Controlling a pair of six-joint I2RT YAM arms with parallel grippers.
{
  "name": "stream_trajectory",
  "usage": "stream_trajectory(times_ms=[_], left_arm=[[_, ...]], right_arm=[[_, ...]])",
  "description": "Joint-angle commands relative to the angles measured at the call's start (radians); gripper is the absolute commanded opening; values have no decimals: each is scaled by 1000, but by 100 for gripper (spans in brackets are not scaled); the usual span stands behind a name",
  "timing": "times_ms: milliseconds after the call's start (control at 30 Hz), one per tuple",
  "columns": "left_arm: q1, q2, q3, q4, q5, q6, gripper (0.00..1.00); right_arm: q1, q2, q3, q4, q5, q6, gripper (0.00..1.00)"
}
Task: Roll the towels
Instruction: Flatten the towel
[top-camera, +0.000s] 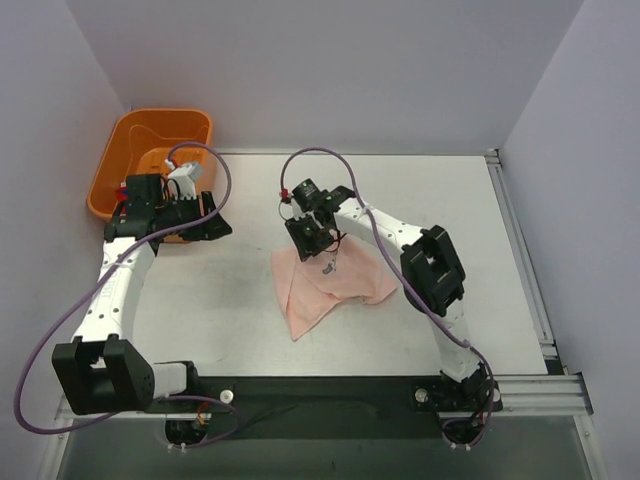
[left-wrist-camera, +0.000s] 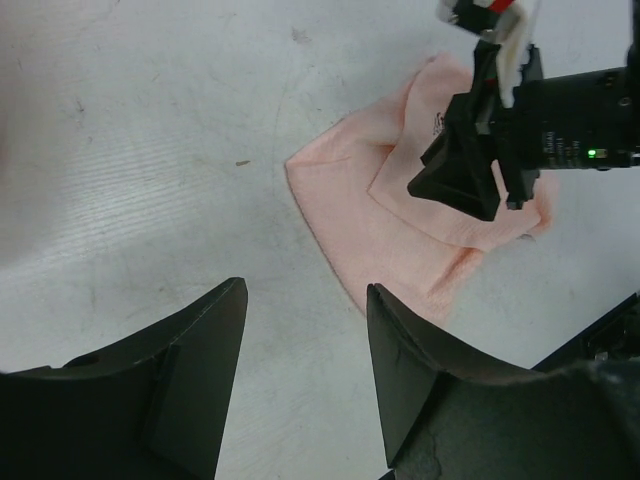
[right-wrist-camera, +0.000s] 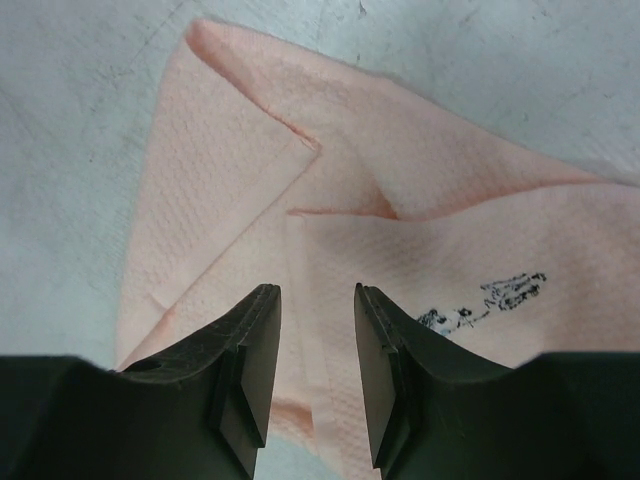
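While the right gripper (right-wrist-camera: 315, 300) is held apart, empty, above the loosely folded pale pink cloth towel (right-wrist-camera: 225, 190), one layer alone could be snagged.

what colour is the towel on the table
Pale pink towel, small black mark; clearest in right wrist view.

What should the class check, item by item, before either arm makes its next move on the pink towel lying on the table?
1. Right gripper jaws apart, nothing between them: ok.
2. Right gripper positioned over the pink towel: ok.
3. Pink towel rolled: not ok; it lies flat with corners folded over.
4. Left gripper open, empty and away from the towel: ok.
5. Second towel in view: not ok; only the pink one shows.
6. Contents of the orange bin: cannot tell; the left arm partly hides the inside.
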Motion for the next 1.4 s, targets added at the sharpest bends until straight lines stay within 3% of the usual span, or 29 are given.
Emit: stream_trajectory(times_ms=[0,467,733,1000,1100,1233,1300,1367], left_arm=[[11,-41,5,-34,9,17,62],[38,-92,-33,-77,-29,63,66],[38,-75,-36,-77,-34,100,66],[22,-38,-24,-46,-23,100,66],[-35,-11,-15,-17,-53,91,67],[-200,57,-10,55,-148,72,67],[-236,107,-7,87,-167,33,67],[-273,149,10,130,-195,13,67]], right_arm=[[29,41,71,-40,83,10,36],[63,183,127,-57,83,7,37],[52,125,111,-65,60,12,1],[-26,-57,68,-71,-90,27,0],[-92,-116,19,-69,-190,38,0],[-184,-162,-43,-68,-310,41,1],[-218,-150,-51,-72,-367,36,10],[-236,-124,-70,-72,-388,36,0]])
